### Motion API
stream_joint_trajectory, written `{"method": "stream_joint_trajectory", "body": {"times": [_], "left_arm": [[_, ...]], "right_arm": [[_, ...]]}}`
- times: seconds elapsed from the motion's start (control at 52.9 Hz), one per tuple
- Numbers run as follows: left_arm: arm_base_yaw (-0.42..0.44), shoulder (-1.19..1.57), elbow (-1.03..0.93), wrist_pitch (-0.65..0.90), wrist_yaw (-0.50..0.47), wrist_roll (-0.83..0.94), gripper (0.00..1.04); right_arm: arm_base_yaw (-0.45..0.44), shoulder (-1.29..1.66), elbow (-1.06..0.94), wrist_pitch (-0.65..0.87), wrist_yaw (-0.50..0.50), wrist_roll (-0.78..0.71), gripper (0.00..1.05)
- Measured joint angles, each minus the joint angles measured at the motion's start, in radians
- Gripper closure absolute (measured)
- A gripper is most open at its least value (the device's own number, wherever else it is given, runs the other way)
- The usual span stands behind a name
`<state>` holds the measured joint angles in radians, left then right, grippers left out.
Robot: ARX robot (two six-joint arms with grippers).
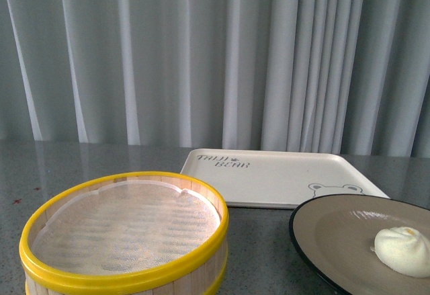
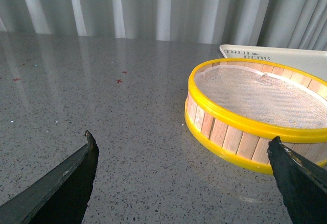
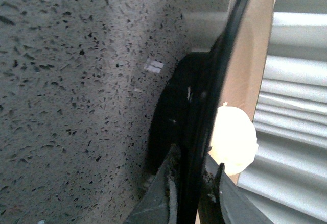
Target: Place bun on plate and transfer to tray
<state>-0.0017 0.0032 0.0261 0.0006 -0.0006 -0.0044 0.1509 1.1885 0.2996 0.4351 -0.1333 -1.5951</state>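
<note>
The cream-white bun [image 1: 403, 250] lies on the tan plate with a black rim [image 1: 336, 231] at the front right. The plate stands just in front of the cream tray with lettering and a bear face [image 1: 275, 177]. In the right wrist view my right gripper [image 3: 193, 175] is shut on the plate's black rim [image 3: 225, 55], with the bun [image 3: 234, 140] just beyond the fingers; the plate is still on the table. My left gripper [image 2: 183, 147] is open and empty above the grey table, left of the steamer basket. Neither arm shows in the front view.
A round wooden steamer basket with yellow rims [image 1: 124, 231] stands at the front left, empty, also in the left wrist view [image 2: 255, 114]. The grey speckled table [image 2: 102, 96] extends left of it. Grey curtains [image 1: 201, 53] hang behind the table.
</note>
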Motion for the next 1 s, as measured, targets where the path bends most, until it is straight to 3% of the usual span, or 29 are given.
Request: {"method": "stream_joint_trajectory", "body": {"times": [0.057,0.303,0.53,0.681,1.003], "left_arm": [[0.0,0.0,0.0,0.0,0.0,0.0,0.07],[0.0,0.0,0.0,0.0,0.0,0.0,0.07],[0.0,0.0,0.0,0.0,0.0,0.0,0.07],[0.0,0.0,0.0,0.0,0.0,0.0,0.07],[0.0,0.0,0.0,0.0,0.0,0.0,0.07]], "right_arm": [[-0.002,-0.009,-0.002,0.009,0.0,-0.009,1.02],[-0.002,-0.034,-0.026,0.057,0.026,0.005,1.02],[0.004,-0.127,0.0,0.003,0.016,0.051,1.02],[-0.013,-0.138,0.067,-0.064,-0.031,0.067,1.02],[-0.156,0.025,0.305,-0.162,-0.211,0.007,1.02]]}}
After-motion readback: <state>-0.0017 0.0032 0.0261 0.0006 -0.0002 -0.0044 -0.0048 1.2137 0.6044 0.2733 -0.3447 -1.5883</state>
